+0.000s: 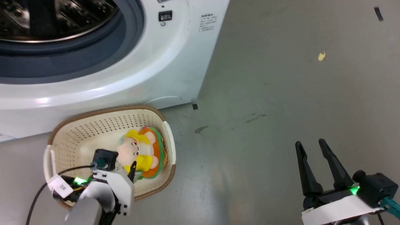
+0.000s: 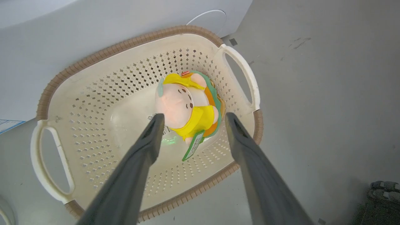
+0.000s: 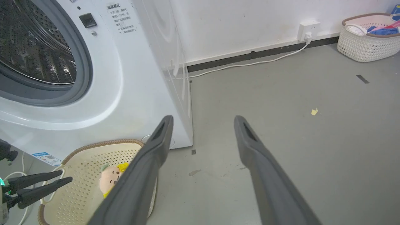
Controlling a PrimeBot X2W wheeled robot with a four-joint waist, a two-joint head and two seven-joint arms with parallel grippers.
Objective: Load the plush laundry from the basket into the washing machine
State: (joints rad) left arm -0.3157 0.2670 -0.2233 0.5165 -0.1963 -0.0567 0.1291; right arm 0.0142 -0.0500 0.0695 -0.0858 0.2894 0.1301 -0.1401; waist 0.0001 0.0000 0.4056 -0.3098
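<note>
- Left wrist view: the left hand (image 2: 193, 116) hangs above the basket (image 2: 103, 90) with its two fingers spread wide and nothing between them; the tips straddle the plush laundry (image 2: 184, 106), apart from it.
- The plush laundry lies on the basket's floor at the end by one white handle (image 2: 243, 72), close against that end wall; its green hang tag (image 2: 193, 145) sticks out toward the hand.
- Risk at the descent, as I judge it: the finger on the handle side has little room between toy and wall; it could land on the wall or hook the handle, and the light basket would then shift or lift with the toy.
- Risk at the closing: the piglet's head is round and soft; a pinch taken high on it, or on the tag alone, may slip or let the toy swing and drop.
- The basket stands on the floor (image 1: 281, 109) against the foot of the washing machine (image 1: 175, 62), near its front corner; the drum (image 3: 34, 53) sits well above, so a weak hold could fail on the way up, or the toy could snag on the grey door seal (image 1: 62, 62).
- The right hand (image 1: 310, 142) waits over bare floor, open and empty, well apart from the basket; it cannot steady it from there.
</note>
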